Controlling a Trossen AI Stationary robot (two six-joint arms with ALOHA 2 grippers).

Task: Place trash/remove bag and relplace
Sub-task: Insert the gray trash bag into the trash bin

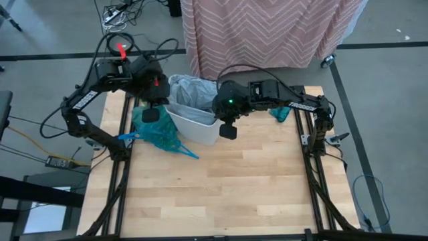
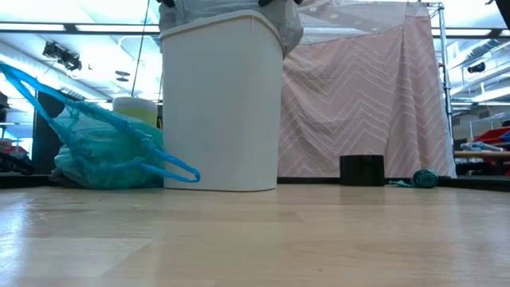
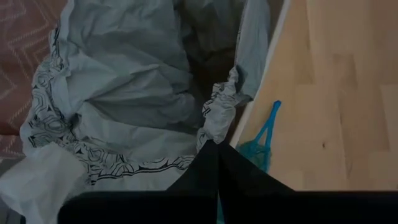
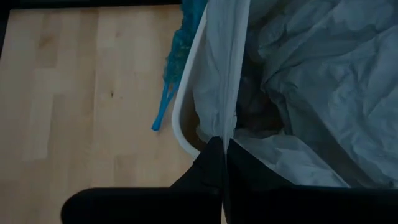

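- The left gripper (image 3: 217,149) is closed on a pinch of the pale grey liner (image 3: 124,93) at the rim of the white bin (image 1: 194,124).
- The right gripper (image 4: 224,146) is clamped on the liner's edge at the opposite rim.
- The teal bag (image 1: 155,130) is seen lying loose on the table (image 1: 234,187), just below the left gripper and beside the bin.
- No loose trash is visible.
- The thin film could be torn, or slipped from a pinch, if the edges are pulled apart unevenly; the light bin could also be tipped.
- A black printed pattern is carried along the liner's hem; no words can be read.
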